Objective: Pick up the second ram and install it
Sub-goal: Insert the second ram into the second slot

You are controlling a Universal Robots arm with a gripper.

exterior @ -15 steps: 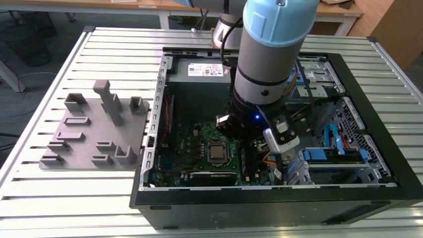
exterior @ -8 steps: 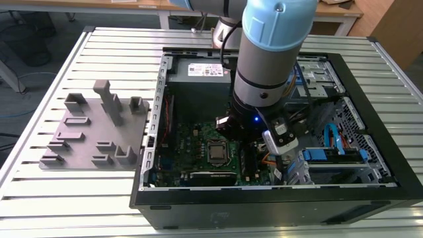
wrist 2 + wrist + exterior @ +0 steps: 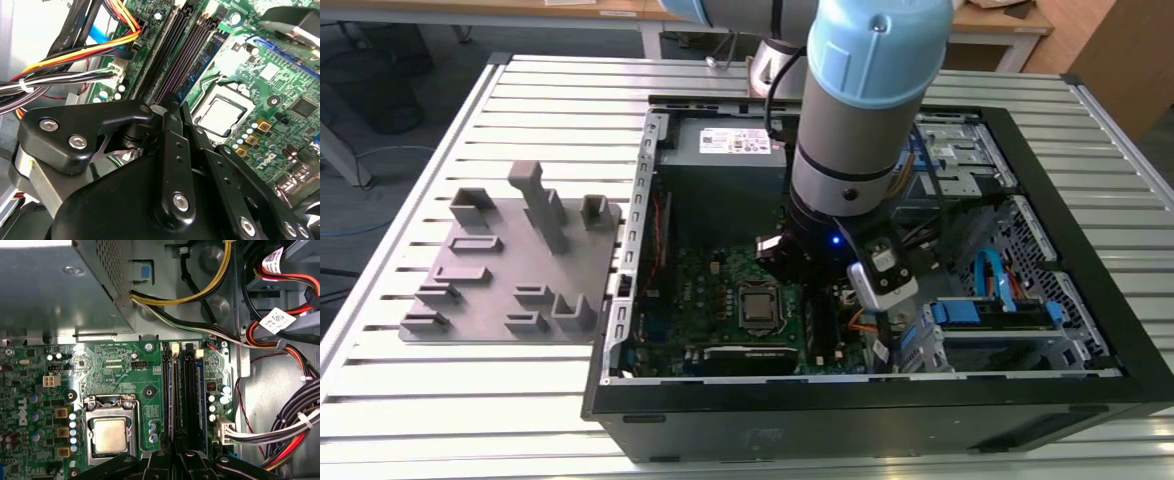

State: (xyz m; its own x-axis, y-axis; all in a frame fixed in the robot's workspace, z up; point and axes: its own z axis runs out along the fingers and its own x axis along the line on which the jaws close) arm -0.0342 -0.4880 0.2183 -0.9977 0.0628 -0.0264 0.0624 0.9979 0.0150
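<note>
The second ram [image 3: 202, 62] is a thin blue-green stick standing on edge along the memory slot nearest the processor socket [image 3: 110, 435]. In the first wrist view the second ram [image 3: 172, 400] shows as a narrow blue line that runs into the gap between my black fingers. My gripper [image 3: 177, 102] is shut on its middle, low over the motherboard [image 3: 720, 290] inside the open computer case. My gripper [image 3: 175, 459] sits over the middle of the slot bank. Whether the stick is fully seated in the slot is hidden.
Another blue board edge [image 3: 201, 400] stands in the slot farthest from the socket. Cable bundles [image 3: 280, 430] crowd that side, and the power supply [image 3: 50, 285] lies beyond the board. The grey fixture [image 3: 507, 260] sits on the slatted table at the exterior view's left. The drive cage [image 3: 987, 310] is at its right.
</note>
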